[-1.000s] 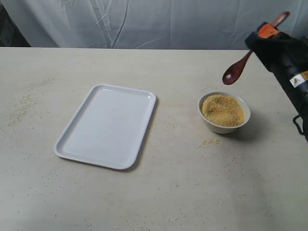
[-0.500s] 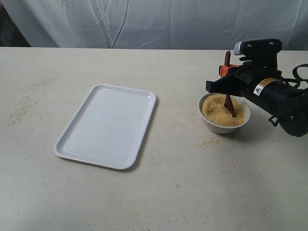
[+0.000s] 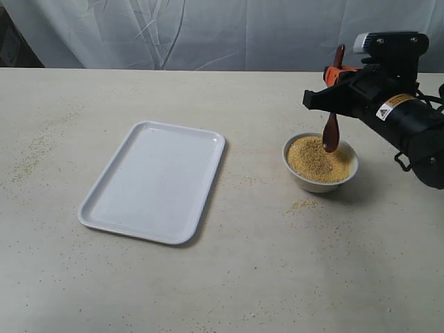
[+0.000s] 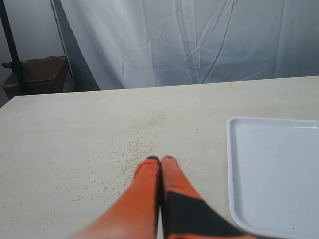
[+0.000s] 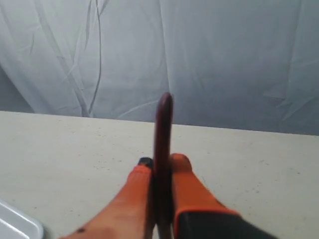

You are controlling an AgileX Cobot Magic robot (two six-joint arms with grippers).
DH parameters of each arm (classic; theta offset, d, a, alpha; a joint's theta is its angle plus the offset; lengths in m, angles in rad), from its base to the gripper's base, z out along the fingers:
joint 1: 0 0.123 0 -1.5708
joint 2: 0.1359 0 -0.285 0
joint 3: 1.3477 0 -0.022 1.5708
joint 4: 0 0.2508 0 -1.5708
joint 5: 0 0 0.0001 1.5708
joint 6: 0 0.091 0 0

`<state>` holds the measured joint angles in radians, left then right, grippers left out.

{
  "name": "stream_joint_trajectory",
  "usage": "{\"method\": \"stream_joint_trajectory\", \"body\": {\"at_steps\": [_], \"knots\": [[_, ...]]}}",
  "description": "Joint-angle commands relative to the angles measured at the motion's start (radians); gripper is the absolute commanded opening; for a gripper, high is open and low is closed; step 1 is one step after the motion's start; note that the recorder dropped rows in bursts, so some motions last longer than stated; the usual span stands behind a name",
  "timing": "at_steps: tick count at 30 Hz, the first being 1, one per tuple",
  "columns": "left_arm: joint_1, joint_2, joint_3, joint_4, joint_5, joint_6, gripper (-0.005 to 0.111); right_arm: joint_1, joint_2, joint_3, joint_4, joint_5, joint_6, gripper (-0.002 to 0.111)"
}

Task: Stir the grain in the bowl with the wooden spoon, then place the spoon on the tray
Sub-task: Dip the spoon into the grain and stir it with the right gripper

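Over the bowl (image 3: 320, 183), the right tool (image 5: 160, 161) grips the wooden spoon (image 3: 331, 134) (upright).

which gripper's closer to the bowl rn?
Right. The right gripper holds the wooden spoon directly over the bowl and its grain. The left gripper is shut over the table beside the tray; its wrist view shows no bowl.

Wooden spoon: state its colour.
The wooden spoon is dark reddish-brown, clearest in the exterior view.
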<state>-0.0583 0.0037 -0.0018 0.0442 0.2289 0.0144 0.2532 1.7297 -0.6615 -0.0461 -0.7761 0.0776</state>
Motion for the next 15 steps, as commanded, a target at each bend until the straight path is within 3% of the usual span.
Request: {"method": "stream_joint_trajectory", "body": {"at_steps": [1, 5, 10, 15], "knots": [[-0.004, -0.004, 0.002, 0.002, -0.012, -0.004, 0.000, -0.005, 0.054, -0.002, 0.030, 0.025, -0.106, -0.001], [-0.004, -0.004, 0.002, 0.002, -0.012, -0.004, 0.000, 0.002, 0.125, -0.002, 0.020, 0.006, -0.089, -0.001], [-0.004, -0.004, 0.002, 0.002, -0.012, -0.004, 0.000, 0.017, 0.079, -0.002, -0.143, -0.031, 0.065, -0.001], [-0.004, -0.004, 0.002, 0.002, -0.012, -0.004, 0.000, 0.016, -0.015, -0.002, 0.009, 0.015, -0.042, -0.001]]}}
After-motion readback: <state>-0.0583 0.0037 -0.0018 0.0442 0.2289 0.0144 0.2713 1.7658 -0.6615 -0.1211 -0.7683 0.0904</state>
